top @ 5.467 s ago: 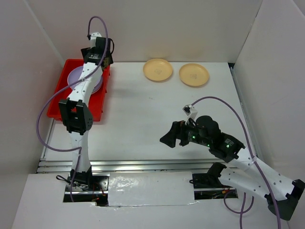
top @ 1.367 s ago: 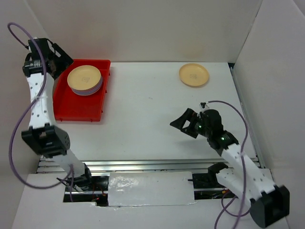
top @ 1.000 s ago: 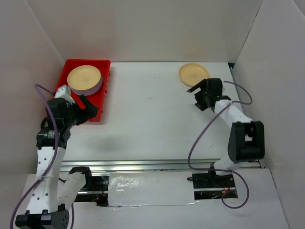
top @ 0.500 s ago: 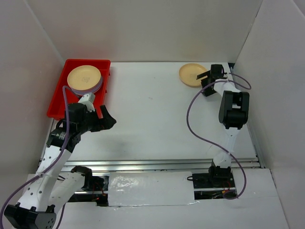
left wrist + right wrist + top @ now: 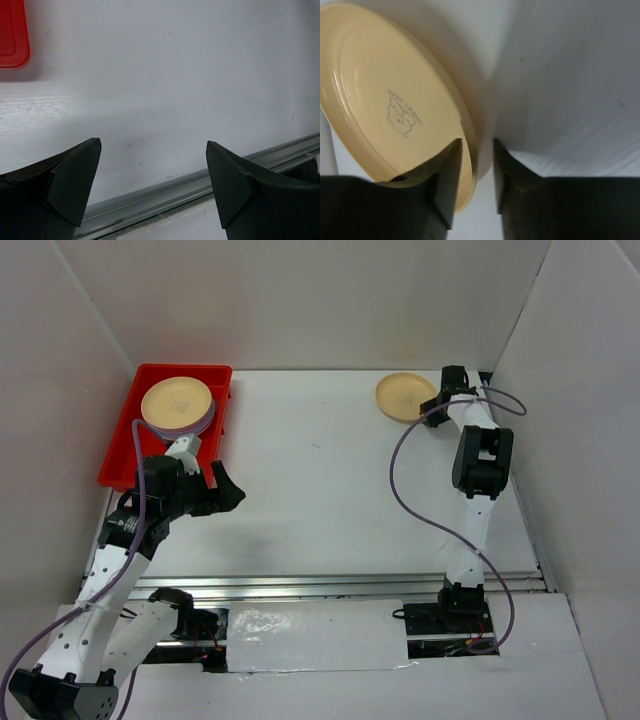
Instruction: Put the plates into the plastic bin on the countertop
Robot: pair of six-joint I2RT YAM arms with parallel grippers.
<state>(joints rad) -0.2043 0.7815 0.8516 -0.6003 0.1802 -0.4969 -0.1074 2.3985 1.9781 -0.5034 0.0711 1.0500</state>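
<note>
Seen from above, the plastic bin [image 5: 120,460] sits at 10 o'clock on the counter [image 5: 320,480]. Its left side is close to the left wall [image 5: 50,390] and its far end is near the back wall [image 5: 300,300]. A stack of plates [image 5: 178,402] fills the bin's far half, with a cream one on top and a purple rim showing beneath. The near half shows bare red floor. A lone cream plate [image 5: 403,397] lies at 1 o'clock near the back wall, with the right wall [image 5: 570,390] not far off at its 3 o'clock. A broad stretch of bare white counter lies between the bin and that plate.

The right fingers [image 5: 440,400] meet the lone plate's 3 o'clock edge, with the arm stretched up the right side of the counter. The right wrist view adds what the overhead view cannot. The fingers are only narrowly parted and straddle the rim, one over the plate's inside [image 5: 395,100] beside its small bear emblem, the other outside it. A strip of shadow shows between the rim and the outer finger, so the plate is not clamped.

The left fingers [image 5: 215,488] hover at 8 o'clock, just off the bin's near right corner. The left wrist view shows them spread wide over bare counter, holding nothing. A rounded bin corner [image 5: 12,35] sits at 10 o'clock in that view, and the metal rail [image 5: 175,190] runs across at 6 o'clock.
</note>
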